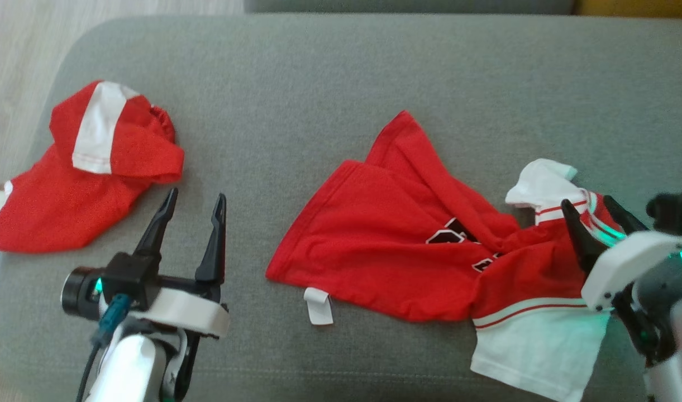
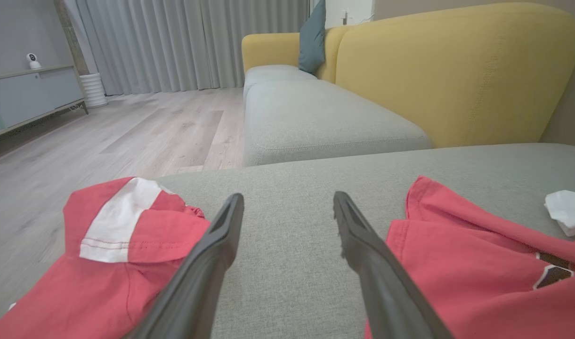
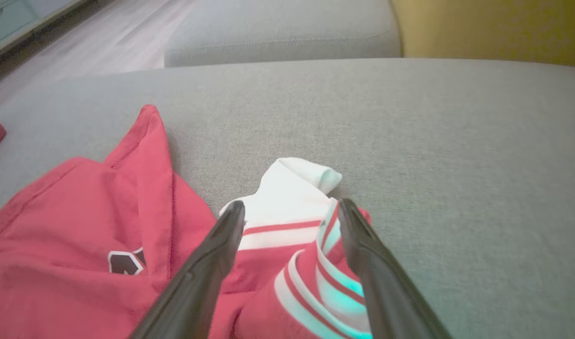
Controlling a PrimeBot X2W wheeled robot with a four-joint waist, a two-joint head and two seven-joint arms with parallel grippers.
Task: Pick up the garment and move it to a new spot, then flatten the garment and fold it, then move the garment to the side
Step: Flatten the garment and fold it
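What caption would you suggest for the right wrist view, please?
Open right hand over the white striped sleeve of a crumpled red jersey on a grey cushion.

Soft, even daylight, with slight haze and blur in every view.
In the head view, faint shadows edge the garment [image 1: 408,245] toward 6 o'clock. A green glow tints its white cloth at 3 o'clock, beside the right gripper [image 1: 586,201]. Both wrist views bow at their edges, go soft at 6 o'clock, and wash out the reds.

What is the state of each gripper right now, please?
Left gripper: open, holding nothing, over the bare grey fabric cushion.
Right gripper: open, at the crumpled red and white jersey, not closed on it.
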